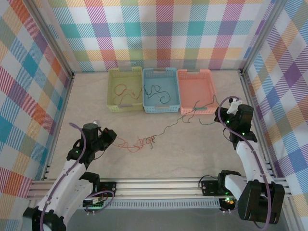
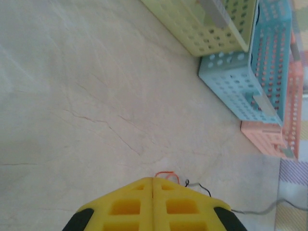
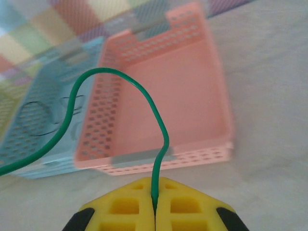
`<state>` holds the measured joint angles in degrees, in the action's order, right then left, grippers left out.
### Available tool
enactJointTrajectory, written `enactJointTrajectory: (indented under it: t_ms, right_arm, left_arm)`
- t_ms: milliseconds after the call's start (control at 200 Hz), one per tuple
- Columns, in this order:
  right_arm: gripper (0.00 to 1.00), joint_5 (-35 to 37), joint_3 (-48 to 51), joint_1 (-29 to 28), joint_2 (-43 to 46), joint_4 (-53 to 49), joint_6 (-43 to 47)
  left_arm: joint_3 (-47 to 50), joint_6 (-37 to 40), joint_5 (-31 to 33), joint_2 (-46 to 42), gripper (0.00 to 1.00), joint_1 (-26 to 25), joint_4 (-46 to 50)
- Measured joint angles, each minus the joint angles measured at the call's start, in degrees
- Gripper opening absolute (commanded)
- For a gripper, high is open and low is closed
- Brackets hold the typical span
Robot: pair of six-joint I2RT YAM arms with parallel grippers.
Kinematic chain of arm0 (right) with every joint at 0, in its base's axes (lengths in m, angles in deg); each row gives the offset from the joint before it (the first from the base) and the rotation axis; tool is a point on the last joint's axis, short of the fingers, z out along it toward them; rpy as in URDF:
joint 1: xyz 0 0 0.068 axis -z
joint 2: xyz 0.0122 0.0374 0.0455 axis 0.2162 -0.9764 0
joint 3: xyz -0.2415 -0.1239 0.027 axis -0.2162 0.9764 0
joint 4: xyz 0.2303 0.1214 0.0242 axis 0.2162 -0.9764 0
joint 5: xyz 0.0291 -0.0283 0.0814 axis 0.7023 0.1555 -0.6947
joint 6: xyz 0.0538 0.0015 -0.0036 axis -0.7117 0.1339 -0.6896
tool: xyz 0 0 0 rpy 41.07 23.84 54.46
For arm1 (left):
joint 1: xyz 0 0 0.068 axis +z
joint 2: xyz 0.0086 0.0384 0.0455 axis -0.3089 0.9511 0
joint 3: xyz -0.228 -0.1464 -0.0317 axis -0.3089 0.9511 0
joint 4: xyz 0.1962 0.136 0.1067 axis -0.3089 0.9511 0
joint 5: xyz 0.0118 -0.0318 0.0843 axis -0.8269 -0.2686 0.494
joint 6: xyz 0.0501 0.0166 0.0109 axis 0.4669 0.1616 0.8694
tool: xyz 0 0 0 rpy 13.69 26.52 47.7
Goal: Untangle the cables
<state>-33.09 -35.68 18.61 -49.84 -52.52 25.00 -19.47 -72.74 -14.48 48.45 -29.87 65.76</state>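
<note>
Right gripper (image 3: 155,185) jaws closed, pinching green cable (image 3: 120,79), which arcs ahead of tips toward pink basket (image 3: 192,156). Left gripper (image 2: 153,182) jaws together, orange cable (image 2: 167,173) loop apparently nipped at tips. Tangled clump (image 1: 144,141) lies between both grippers: opposite holds likely meant to tease strands apart.

Green cable (image 3: 103,69), yellow basket (image 1: 111,96), blue basket (image 1: 161,109), pink basket (image 3: 178,96), plaid walls (image 1: 154,33)

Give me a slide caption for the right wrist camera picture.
The right gripper shut on a green cable that arcs up in front of a pink basket.
</note>
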Motion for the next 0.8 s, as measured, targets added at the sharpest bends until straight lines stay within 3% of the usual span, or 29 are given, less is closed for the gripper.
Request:
enactJointTrajectory:
  t_ms: [45, 80, 180, 580, 800]
  right_arm:
    - [0.00, -2.5, 0.2, -1.2, 0.3, 0.9, -0.4]
    - [0.00, -4.1, 0.3, -2.3, 0.5, 1.5, -0.6]
    - [0.00, -7.4, 0.6, -5.0, 0.6, 3.0, -1.1]
    - [0.00, -11.4, 4.6, -8.6, -1.8, 9.0, -3.2]
    - [0.00, -12.1, 4.6, -9.2, -2.7, 9.9, -3.4]
  left_arm:
    - [-0.2, 0.9, -1.1, 1.3, 0.50, -1.2, -0.7]
    - [-0.5, 1.4, -1.7, 2.1, 0.57, -2.6, -0.7]
    - [-2.5, 2.9, -2.4, 3.8, 0.66, -7.6, -0.7]
    - [-16.1, 13.4, -1.5, 18.9, 0.70, -29.2, -6.4]
    - [-28.2, 23.0, -1.8, 32.8, 0.71, -36.7, -10.0]
